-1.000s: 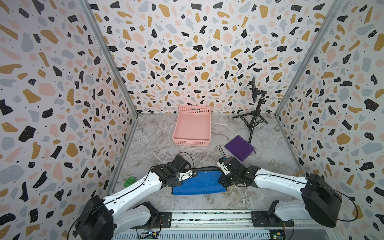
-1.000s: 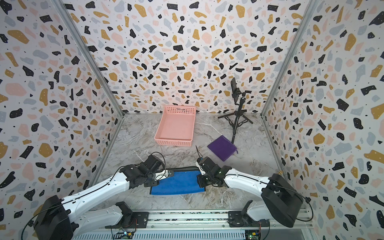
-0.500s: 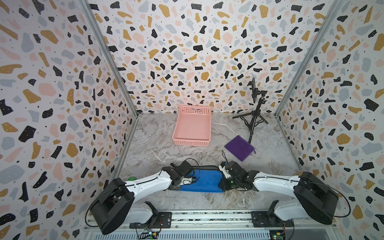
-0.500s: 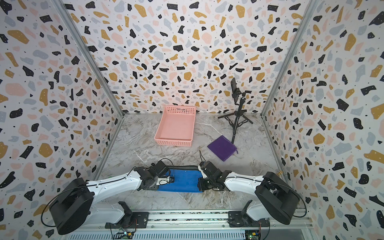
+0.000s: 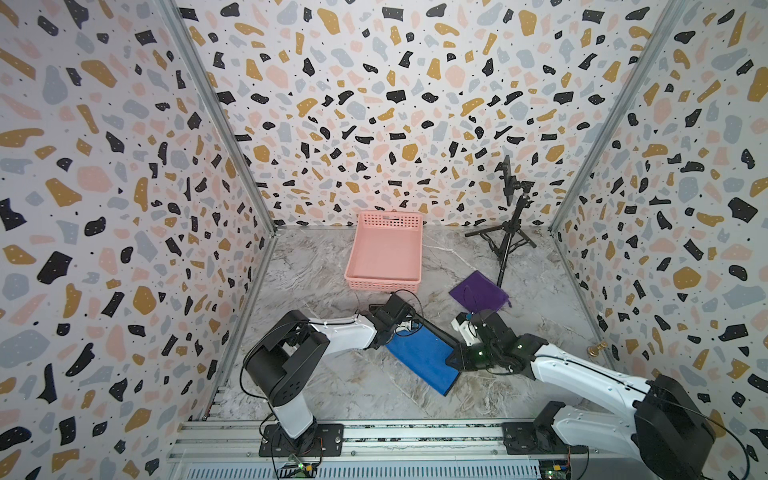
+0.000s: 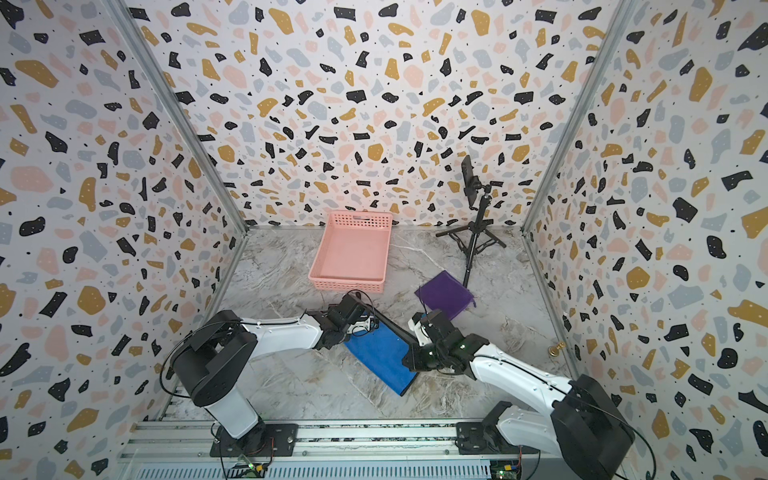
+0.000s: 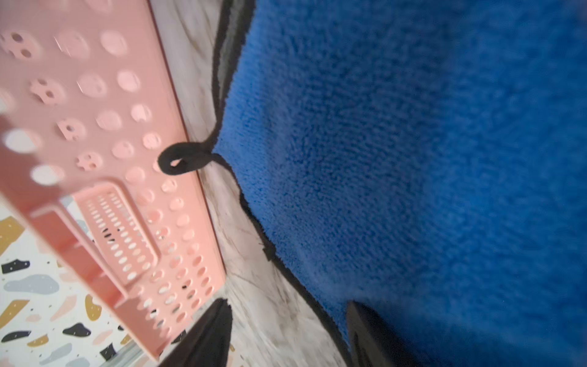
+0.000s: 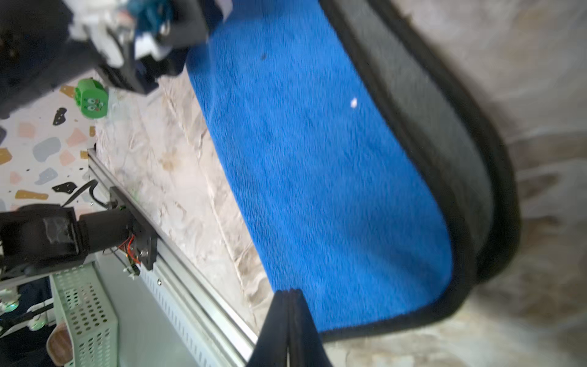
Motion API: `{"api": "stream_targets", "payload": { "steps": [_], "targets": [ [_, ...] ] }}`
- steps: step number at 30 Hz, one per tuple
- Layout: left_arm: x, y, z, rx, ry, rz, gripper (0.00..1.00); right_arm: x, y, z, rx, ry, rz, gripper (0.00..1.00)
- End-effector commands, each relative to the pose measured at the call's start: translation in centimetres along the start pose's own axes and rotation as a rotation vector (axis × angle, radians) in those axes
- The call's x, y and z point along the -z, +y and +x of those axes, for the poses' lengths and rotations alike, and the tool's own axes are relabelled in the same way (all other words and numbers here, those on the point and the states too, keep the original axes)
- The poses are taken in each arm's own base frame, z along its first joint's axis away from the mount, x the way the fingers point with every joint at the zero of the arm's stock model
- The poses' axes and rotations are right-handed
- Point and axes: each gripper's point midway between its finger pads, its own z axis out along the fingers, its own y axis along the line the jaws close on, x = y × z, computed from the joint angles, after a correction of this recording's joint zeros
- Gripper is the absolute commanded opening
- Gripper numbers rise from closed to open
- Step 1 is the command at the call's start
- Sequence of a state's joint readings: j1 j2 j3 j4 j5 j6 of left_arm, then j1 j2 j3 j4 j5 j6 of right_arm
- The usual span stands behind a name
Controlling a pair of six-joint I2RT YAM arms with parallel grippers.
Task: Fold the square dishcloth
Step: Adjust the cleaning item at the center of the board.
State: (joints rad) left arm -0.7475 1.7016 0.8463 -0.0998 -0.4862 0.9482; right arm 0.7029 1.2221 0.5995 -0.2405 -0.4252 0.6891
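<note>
The square dishcloth (image 5: 424,359) (image 6: 382,357) is blue with black trim and lies folded, slanting across the marble floor between my two arms. In the left wrist view the dishcloth (image 7: 397,159) fills most of the picture, and its black hanging loop (image 7: 182,160) sticks out at a corner. My left gripper (image 7: 286,333) is open at the cloth's far end. One finger is over the blue pile, the other over bare marble. My right gripper (image 8: 289,290) (image 5: 455,357) is shut, its tips at the dishcloth's (image 8: 317,174) trimmed edge. No cloth shows between them.
A pink basket (image 5: 384,253) stands just beyond the cloth, close to the left gripper. A purple cloth (image 5: 478,291) and a black tripod (image 5: 509,232) are at the back right. A green toy (image 8: 90,98) sits by the left wall. The metal rail (image 5: 374,434) borders the front.
The cloth has swung from lying crosswise to slanting, its near end now toward the rail. The left arm has folded up and its jaws have opened wider. The right gripper has shifted right.
</note>
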Motion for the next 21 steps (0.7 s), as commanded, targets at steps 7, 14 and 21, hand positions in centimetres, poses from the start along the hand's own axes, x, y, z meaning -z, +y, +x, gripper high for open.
{"api": "stream_targets", "payload": {
  "steps": [7, 14, 21],
  "targets": [
    [3.4, -1.7, 0.2, 0.018, -0.115, 0.098, 0.64, -3.8, -6.5, 0.7, -0.028, 0.116, 0.217, 0.0],
    [2.3, -2.2, -0.1, 0.049, -0.105, 0.116, 0.64, -4.3, -7.1, 4.9, -0.074, 0.15, 0.19, 0.0],
    [-2.7, -2.5, -0.5, 0.016, -0.025, 0.061, 0.63, -4.1, -0.8, 7.6, -0.062, 0.161, -0.086, 0.0]
  ]
}}
